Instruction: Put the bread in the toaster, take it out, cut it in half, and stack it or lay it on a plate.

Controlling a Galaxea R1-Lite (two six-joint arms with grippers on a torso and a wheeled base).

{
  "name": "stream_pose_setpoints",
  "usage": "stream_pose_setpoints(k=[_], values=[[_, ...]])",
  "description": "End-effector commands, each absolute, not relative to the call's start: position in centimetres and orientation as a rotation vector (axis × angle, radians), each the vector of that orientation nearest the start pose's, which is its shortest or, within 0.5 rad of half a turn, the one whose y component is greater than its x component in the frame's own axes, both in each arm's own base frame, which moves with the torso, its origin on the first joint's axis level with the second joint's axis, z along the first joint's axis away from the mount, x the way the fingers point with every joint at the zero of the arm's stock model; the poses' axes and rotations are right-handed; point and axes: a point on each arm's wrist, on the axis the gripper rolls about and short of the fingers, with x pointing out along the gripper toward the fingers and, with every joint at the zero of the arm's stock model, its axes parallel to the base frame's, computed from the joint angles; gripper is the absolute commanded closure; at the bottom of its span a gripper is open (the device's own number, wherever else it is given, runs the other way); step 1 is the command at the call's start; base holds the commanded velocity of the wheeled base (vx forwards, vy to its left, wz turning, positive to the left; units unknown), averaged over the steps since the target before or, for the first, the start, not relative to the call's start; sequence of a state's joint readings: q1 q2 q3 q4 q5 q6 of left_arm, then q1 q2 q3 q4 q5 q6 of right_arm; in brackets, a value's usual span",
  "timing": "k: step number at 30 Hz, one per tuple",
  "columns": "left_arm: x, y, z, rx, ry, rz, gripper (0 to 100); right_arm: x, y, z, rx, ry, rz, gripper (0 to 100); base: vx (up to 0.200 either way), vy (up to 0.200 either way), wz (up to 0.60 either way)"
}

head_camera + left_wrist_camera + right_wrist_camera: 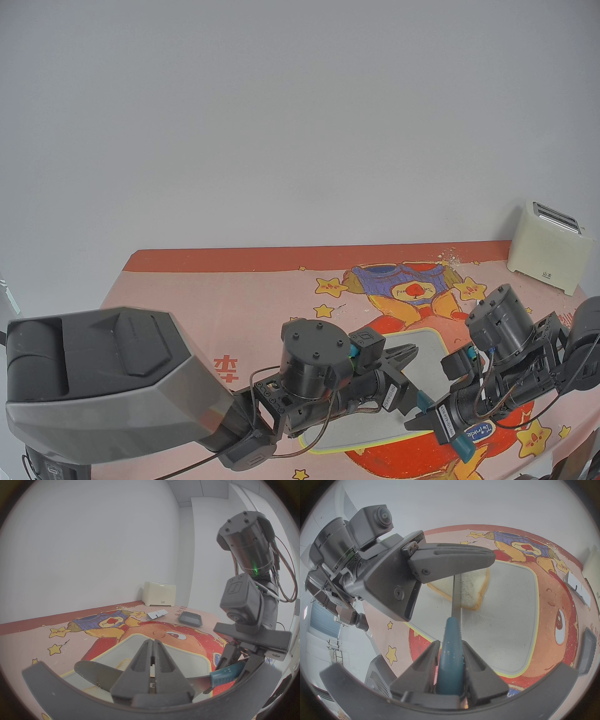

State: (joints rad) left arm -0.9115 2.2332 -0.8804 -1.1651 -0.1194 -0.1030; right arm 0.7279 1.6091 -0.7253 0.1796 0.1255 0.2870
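Right gripper [450, 647] is clamped on the blue-handled steel knife [453, 625], its blade laid across the white bread slice [471, 589] on the grey, yellow-rimmed cutting board [503, 620]. Left gripper [153, 648], fingers together and empty, sits over the slice, apparently to steady it for halving.

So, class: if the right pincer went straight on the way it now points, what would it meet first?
Probably the bread slice, which its knife points at. The left pincer crosses just above the blade, so depth is unclear.

The bread [471, 587] is partly covered by the left end effector [490, 558]; the knife [95, 674] is partly hidden behind its fingers; the toaster [591, 569] is cut off at the edge.
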Motion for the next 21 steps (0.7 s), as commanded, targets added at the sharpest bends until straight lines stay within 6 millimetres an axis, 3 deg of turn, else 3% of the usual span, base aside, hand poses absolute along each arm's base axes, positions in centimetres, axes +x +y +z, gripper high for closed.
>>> stream_pose_setpoints(k=[1, 7, 21], values=[[24.3, -31.6, 6.5, -0.023, 0.221, -1.012, 100, 17.0, 15.6, 12.2, -0.08, 1.141, 0.609, 100, 0.0, 0.0, 0.0], [24.6, -31.9, 7.2, -0.057, 0.205, -1.009, 100, 17.1, 15.6, 12.2, -0.081, 1.144, 0.608, 100, 0.0, 0.0, 0.0], [26.6, -29.9, 8.1, -0.07, 0.189, -0.94, 100, 17.0, 15.6, 12.1, -0.082, 1.145, 0.608, 100, 0.0, 0.0, 0.0]])
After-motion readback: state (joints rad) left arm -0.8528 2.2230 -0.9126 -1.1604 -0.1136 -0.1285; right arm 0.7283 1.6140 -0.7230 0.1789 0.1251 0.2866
